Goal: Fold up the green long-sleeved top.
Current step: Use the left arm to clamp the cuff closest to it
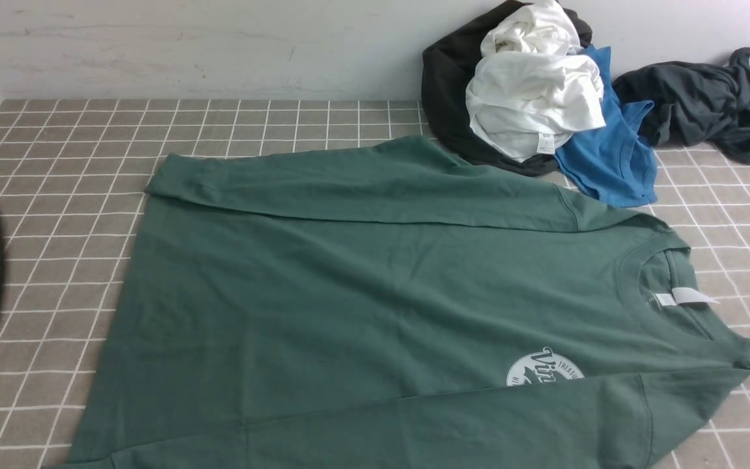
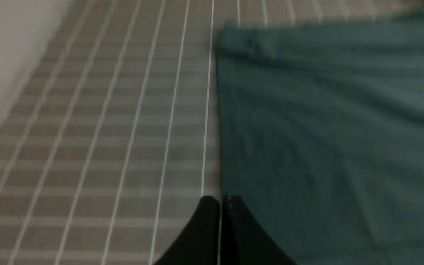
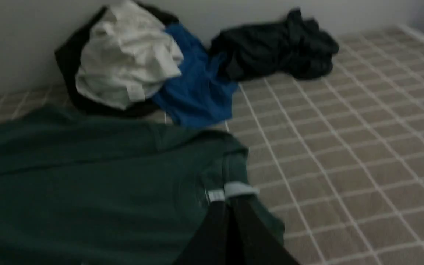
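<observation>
Worktop [image 1: 43, 254]: carries everything, reaching out beyond both pairs of jaws; green long-sleeved top [image 1: 349, 286] lies flat ahead of them, hem toward the left jaws, collar toward the right; presumably so each arm can take one end.

Far sleeve [image 1: 362, 189] and near sleeve [image 1: 427, 417] lie inward across the body, likely to narrow it before the main folds; black garment [image 1: 443, 85], white garment [image 1: 531, 98], dark grey garment [image 1: 700, 98] and blue shirt [image 1: 616, 143] sit beyond the right jaws, probably to leave folding room.

Left jaws and right jaws: both closed, nothing seen between them; judged as moving toward the top.

Chest logo [image 1: 544, 368] is partly covered by the near sleeve; neck label [image 1: 691, 296] marks the collar.
</observation>
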Action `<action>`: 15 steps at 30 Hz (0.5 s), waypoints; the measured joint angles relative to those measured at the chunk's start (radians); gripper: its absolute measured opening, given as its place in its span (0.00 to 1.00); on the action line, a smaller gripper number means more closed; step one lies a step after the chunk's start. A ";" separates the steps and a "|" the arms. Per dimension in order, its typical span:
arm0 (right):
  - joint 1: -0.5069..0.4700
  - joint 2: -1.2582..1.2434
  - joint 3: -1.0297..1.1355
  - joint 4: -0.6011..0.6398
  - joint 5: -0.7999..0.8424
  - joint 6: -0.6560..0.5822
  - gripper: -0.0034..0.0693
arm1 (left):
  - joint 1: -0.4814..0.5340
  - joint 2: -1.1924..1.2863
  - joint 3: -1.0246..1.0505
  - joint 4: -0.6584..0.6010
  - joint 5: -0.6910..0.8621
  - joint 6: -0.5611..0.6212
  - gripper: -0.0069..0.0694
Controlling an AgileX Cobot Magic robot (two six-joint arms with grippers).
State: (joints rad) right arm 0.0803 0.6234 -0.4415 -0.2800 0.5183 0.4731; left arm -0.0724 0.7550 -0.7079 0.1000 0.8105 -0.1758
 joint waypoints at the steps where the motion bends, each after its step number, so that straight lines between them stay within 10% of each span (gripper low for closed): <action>1: 0.028 0.044 0.000 0.050 0.047 -0.059 0.03 | 0.000 0.042 0.002 -0.011 0.058 0.014 0.08; 8: 0.219 0.330 0.000 0.373 0.217 -0.615 0.03 | 0.000 0.320 0.018 -0.076 0.137 0.076 0.23; 15: 0.257 0.453 -0.002 0.558 0.124 -0.762 0.03 | 0.000 0.486 0.018 -0.074 0.078 0.079 0.62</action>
State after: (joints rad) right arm 0.3370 1.0760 -0.4435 0.2782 0.6428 -0.2893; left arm -0.0724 1.2413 -0.6895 0.0258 0.8881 -0.0968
